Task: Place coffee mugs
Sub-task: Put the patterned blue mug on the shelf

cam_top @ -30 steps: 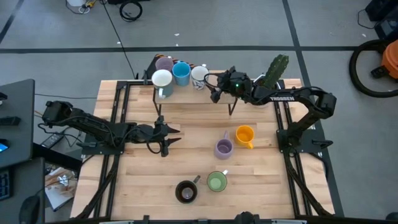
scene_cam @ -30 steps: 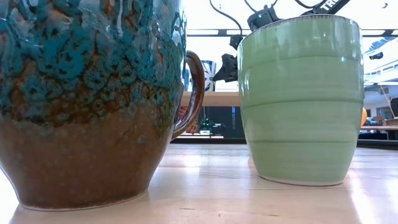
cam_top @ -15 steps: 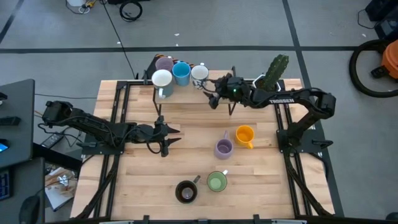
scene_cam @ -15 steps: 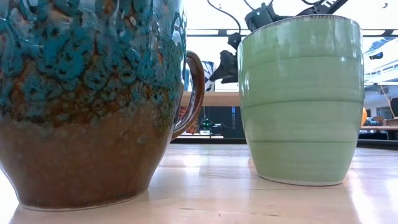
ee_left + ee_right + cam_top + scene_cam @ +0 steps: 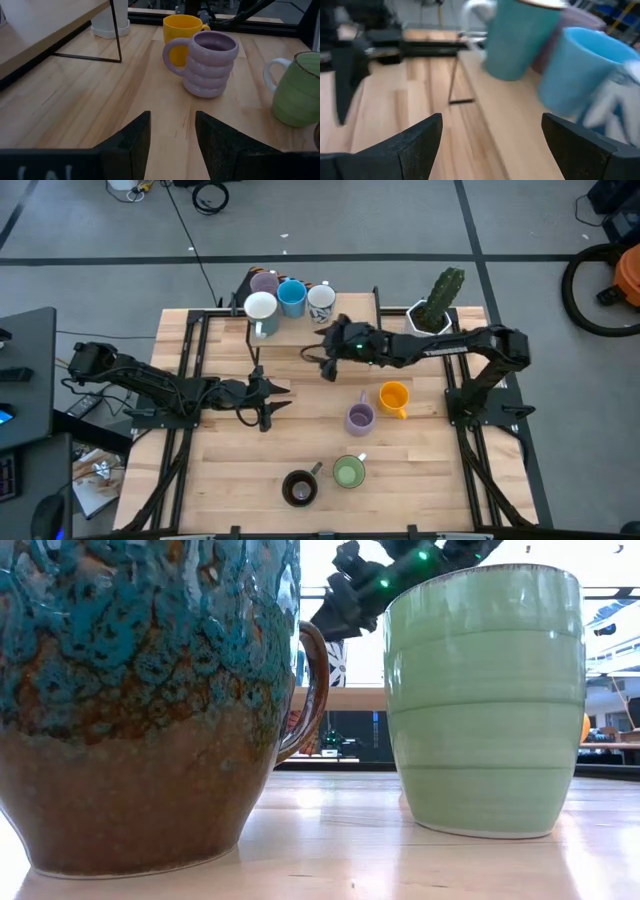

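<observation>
Lilac mug (image 5: 264, 281) hides mostly behind the teal mug (image 5: 292, 297) on the shelf (image 5: 300, 328). Just before that shelf, the right gripper (image 5: 325, 360) hovers spread wide, empty. Left gripper (image 5: 275, 401), parted and empty, rests farther off over the counter (image 5: 310, 430).

Four mugs stand upright in a cluster on the shelf (image 5: 300, 328): a lilac mug (image 5: 265, 281) at the back, a teal mug (image 5: 260, 307), a blue mug (image 5: 292, 296) and a patterned white mug (image 5: 321, 300). In front of the shelf stand an orange mug (image 5: 393, 397) beside a ribbed lilac mug (image 5: 359, 417), then a green mug (image 5: 348, 472) and a brown mug (image 5: 299, 488).
</observation>
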